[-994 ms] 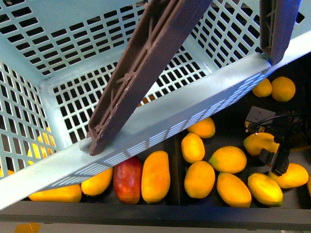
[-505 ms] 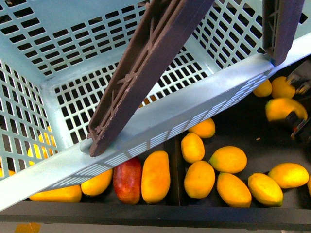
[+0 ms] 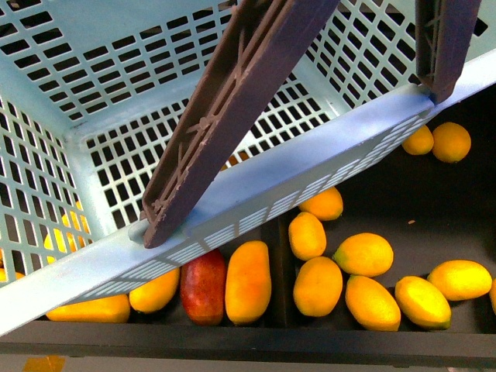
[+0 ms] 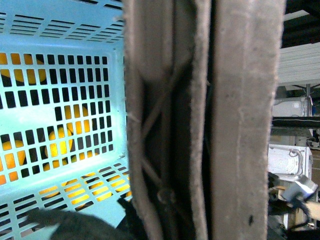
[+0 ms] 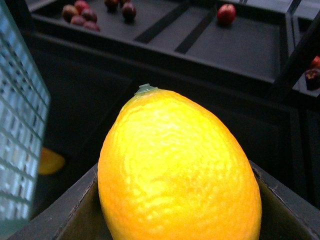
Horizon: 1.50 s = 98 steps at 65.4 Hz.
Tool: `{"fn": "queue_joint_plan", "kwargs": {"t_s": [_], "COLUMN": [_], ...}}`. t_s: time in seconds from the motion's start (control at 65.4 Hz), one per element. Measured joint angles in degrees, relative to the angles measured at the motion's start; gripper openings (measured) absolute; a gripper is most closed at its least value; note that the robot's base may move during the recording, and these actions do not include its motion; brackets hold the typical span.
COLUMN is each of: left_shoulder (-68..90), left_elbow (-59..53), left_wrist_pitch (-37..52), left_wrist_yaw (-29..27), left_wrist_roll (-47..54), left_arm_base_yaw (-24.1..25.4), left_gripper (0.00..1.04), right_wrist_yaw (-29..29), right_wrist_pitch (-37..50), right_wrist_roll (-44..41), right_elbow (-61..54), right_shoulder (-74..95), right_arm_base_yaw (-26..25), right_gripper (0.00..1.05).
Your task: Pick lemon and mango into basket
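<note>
Right wrist view: right jaws clamped on lemon, long axis pointing out from jaws, stem end far. Basket wall near, alongside. Front view: basket fills 10 o'clock, mango on table at 6. Left jaws: cannot tell.

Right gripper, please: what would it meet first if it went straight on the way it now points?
Past the lemon in the right gripper, probably the dark shelf holding red fruit; the depth is unclear.
</note>
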Motion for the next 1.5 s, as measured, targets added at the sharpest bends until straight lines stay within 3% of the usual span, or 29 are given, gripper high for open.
{"fn": "queue_joint_plan", "kwargs": {"t_s": [0.184, 0.367, 0.52, 0.749, 0.841, 0.963, 1.132, 1.33, 1.392, 1.499], "left_shoulder": [0.0, 0.0, 0.0, 0.0, 0.0, 0.0, 0.0, 0.0, 0.0, 0.0], "left_elbow": [0.0, 0.0, 0.0, 0.0, 0.0, 0.0, 0.0, 0.0, 0.0, 0.0], "left_wrist_pitch": [0.0, 0.0, 0.0, 0.0, 0.0, 0.0, -0.1, -0.1, -0.1, -0.1], "left_wrist_yaw": [0.0, 0.0, 0.0, -0.2, -0.2, 0.0, 0.2, -0.6, -0.1, 0.3], "left_wrist_roll": [0.0, 0.0, 0.0, 0.0, 0.1, 0.0, 0.0, 0.2, 0.1, 0.1], "left_arm_base_yaw": [0.0, 0.0, 0.0, 0.0, 0.0, 0.0, 0.0, 0.1, 0.0, -0.1], "left_gripper": [0.14, 0.14, 0.14, 0.14, 0.14, 0.14, 0.14, 0.14, 0.14, 0.14], "right_wrist_yaw": [4.6, 11.4, 18.6, 24.9, 26.5, 27.7, 31.0, 36.2, 41.3, 40.0], "right_wrist_pitch": [0.4, 0.8, 0.2, -2.4, -3.0, -3.0, -3.0, -4.5, 3.2, 10.8], "right_wrist_roll": [10.0, 16.9, 17.5, 16.5, 16.2, 16.5, 16.5, 16.4, 16.5, 16.5], "right_elbow": [-0.2, 1.0, 3.4, 4.4, 4.4, 4.2, 2.1, -1.6, -5.4, -13.5], "right_shoulder": [-8.3, -9.3, -4.7, 0.0, 0.4, -0.2, -4.3, -12.2, -14.2, -18.0], "right_arm_base_yaw": [7.3, 18.8, 27.6, 35.0, 36.1, 36.8, 34.5, 26.8, 24.9, 23.1], "right_gripper": [0.71, 0.71, 0.71, 0.71, 0.78, 0.97, 0.96, 0.96, 0.85, 0.65]}}
